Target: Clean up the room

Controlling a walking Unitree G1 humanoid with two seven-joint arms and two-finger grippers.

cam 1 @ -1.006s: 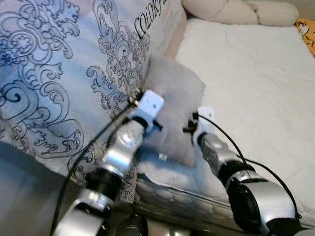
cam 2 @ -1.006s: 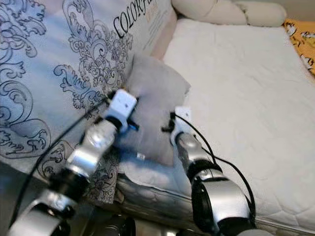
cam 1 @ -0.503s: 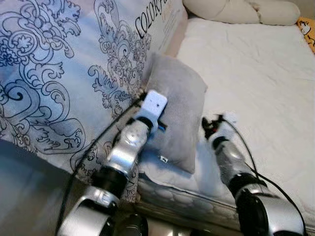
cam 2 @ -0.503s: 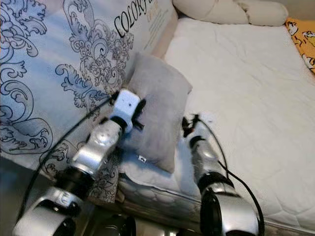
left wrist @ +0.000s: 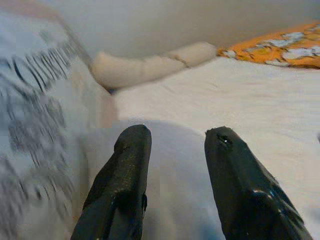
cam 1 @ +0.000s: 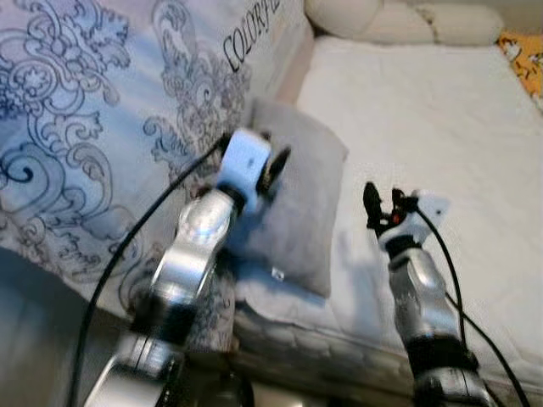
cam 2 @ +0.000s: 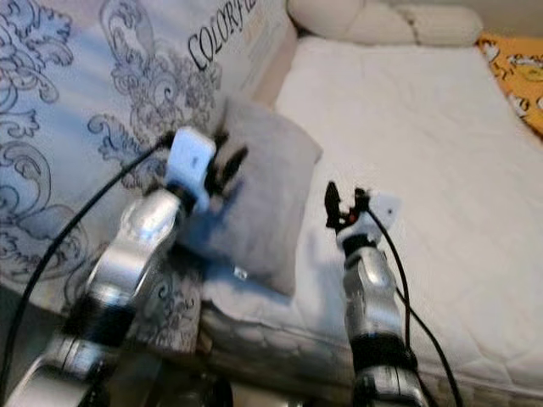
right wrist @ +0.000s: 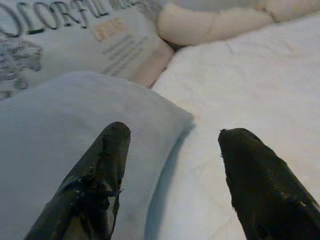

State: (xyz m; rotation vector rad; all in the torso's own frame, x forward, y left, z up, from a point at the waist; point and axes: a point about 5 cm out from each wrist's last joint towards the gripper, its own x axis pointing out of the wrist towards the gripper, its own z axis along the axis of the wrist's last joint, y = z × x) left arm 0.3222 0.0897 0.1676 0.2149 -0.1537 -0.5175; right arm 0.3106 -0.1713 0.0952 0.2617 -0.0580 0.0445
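A grey pillow (cam 1: 299,203) leans upright against a large patterned mattress (cam 1: 102,127) at the near left corner of the white bed (cam 1: 441,119). My left gripper (cam 1: 273,165) hovers at the pillow's left upper face, fingers open with nothing between them; the left wrist view looks over the pillow (left wrist: 170,165) past both fingers (left wrist: 125,170). My right gripper (cam 1: 382,202) is raised over the bed just right of the pillow, open and empty, with the pillow (right wrist: 75,125) seen beside it in the right wrist view.
A long cream bolster pillow (cam 1: 399,21) lies at the head of the bed. An orange patterned cloth (cam 1: 526,59) sits at the bed's far right edge. The printed mattress stands along the left side. The bed's quilted front edge (cam 1: 339,339) is below my arms.
Both grippers have let go of the grey pillow and drawn back. My right gripper swung right and up over the bed; the left one lifted off the pillow's face. The pillow stays leaning.
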